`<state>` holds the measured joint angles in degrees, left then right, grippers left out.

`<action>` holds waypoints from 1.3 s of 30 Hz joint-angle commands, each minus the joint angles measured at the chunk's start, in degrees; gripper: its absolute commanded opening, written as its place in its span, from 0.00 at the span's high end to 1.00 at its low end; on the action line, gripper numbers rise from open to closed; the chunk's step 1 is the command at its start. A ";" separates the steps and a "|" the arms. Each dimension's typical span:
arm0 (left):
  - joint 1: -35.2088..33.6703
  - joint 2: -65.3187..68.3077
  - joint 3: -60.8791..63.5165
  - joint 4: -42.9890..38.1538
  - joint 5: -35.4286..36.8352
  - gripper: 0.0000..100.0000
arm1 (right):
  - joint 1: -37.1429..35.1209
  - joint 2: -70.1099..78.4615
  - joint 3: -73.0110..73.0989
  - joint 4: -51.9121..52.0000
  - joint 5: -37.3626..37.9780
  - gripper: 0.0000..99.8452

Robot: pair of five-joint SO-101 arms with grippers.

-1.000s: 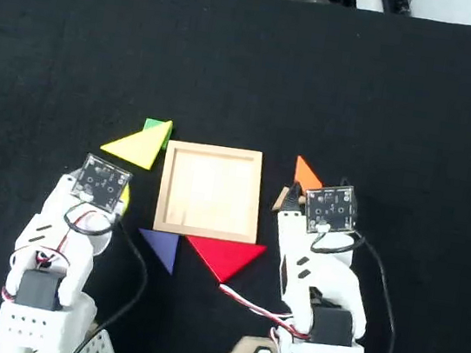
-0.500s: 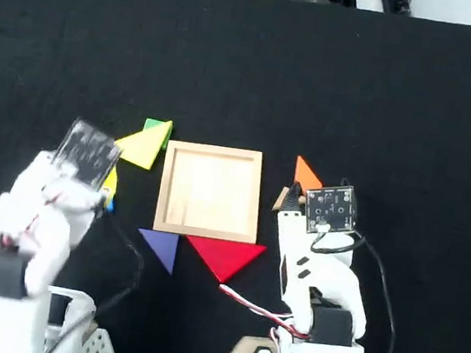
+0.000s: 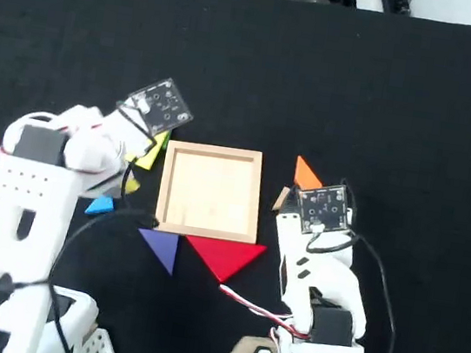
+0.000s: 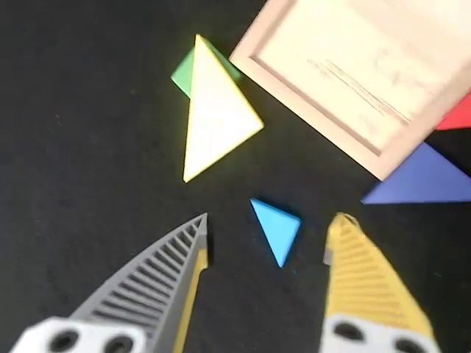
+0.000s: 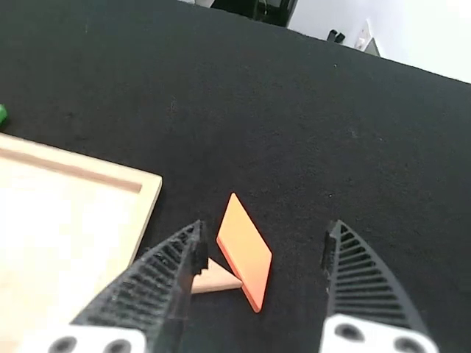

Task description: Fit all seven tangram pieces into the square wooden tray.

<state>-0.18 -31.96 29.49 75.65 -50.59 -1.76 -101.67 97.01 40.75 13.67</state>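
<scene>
Tray [image 3: 215, 155] – pale bare wood, matt; desk [image 3: 361, 98] – black matt cloth; left pincer [image 4: 266, 254] – ribbed plastic.

— Where does your high view look from?
— It's fixed above the black table [image 3: 405, 95], well off, facing down; you take in the whole wooden tray [image 3: 164, 186].
— And your wrist views?
— Your left one hangs over the blue triangle [image 4: 276, 228], facing almost straight down, fairly near. Your right one sits low and close, facing forward across the orange piece [image 5: 244, 254] toward the room [image 5: 419, 29] behind. All three share the tray's rim.
</scene>
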 commanded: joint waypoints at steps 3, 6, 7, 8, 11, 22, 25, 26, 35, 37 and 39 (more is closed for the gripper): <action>-2.51 9.14 -3.65 -12.57 -0.79 0.72 | 0.35 0.13 -0.13 0.53 2.02 0.74; -2.59 15.47 -4.09 -16.09 -0.79 0.72 | 0.26 0.13 -0.13 0.44 2.02 0.74; -2.33 17.76 -4.70 -16.62 -0.88 0.72 | 0.26 0.13 -0.13 0.44 2.02 0.74; -2.24 20.04 -5.58 -17.05 -0.88 0.72 | 0.26 0.13 -0.13 0.44 2.02 0.74; -2.33 27.43 -10.15 -17.05 -0.62 0.72 | 0.26 0.13 -0.13 0.44 2.02 0.74; -2.42 45.54 -23.78 -15.03 -0.70 0.72 | 0.26 0.13 -0.13 0.35 2.02 0.74; -2.68 47.47 -24.48 -15.21 -0.79 0.72 | 0.26 0.13 -0.13 0.35 2.02 0.74; -2.68 47.82 -24.31 -15.21 -0.79 0.72 | 0.26 0.13 -0.13 0.35 2.02 0.74; -2.68 50.29 -24.57 -15.30 -0.53 0.66 | 0.26 0.13 -0.13 0.44 2.02 0.74; -2.68 51.25 -24.75 -15.56 -0.53 0.66 | 0.26 0.13 -0.13 0.44 2.02 0.74; -2.68 51.96 -24.66 -18.46 -0.53 0.66 | 0.26 0.13 -0.13 0.44 2.02 0.74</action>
<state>-2.11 19.74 7.52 60.88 -50.86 -1.76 -101.67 97.01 41.10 15.16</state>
